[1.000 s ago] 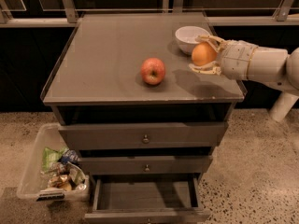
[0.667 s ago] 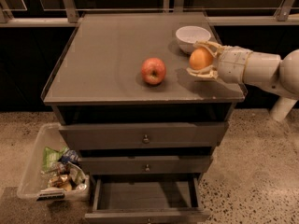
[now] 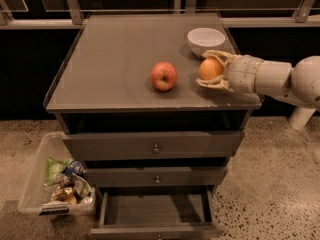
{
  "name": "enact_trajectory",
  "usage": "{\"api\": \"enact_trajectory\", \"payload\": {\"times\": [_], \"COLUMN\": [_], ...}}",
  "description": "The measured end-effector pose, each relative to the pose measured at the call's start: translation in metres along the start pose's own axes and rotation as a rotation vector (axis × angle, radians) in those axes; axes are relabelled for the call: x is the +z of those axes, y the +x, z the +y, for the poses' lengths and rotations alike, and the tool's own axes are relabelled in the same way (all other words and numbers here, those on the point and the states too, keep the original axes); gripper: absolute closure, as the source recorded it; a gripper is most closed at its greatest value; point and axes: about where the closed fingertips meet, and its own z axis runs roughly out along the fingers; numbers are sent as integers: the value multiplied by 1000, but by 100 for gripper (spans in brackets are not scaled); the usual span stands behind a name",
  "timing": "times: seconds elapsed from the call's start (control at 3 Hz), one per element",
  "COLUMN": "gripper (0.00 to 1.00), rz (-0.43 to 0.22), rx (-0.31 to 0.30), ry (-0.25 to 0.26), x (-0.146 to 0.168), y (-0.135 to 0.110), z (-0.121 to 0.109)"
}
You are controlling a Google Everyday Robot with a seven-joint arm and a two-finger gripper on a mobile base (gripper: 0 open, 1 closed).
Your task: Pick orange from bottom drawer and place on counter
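Now the gripper (image 3: 212,70), clamped on the orange (image 3: 210,69), is sitting lower and slightly further left than a second ago, close over the right side of the counter (image 3: 110,59), right of the apple (image 3: 164,76) and in front of the bowl (image 3: 206,38); the bottom drawer (image 3: 155,210) is standing open.

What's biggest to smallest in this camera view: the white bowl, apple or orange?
White bowl
Apple
Orange, held by the gripper at the right of the counter
Apple and orange look close.
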Motion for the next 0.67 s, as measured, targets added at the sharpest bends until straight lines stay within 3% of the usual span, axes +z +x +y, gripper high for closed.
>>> {"api": "enact_trajectory", "payload": {"times": [0.67], "gripper": [36], "rz": [0], "rx": [0], "ry": [0], "x": [0], "y": [0], "z": [0]}}
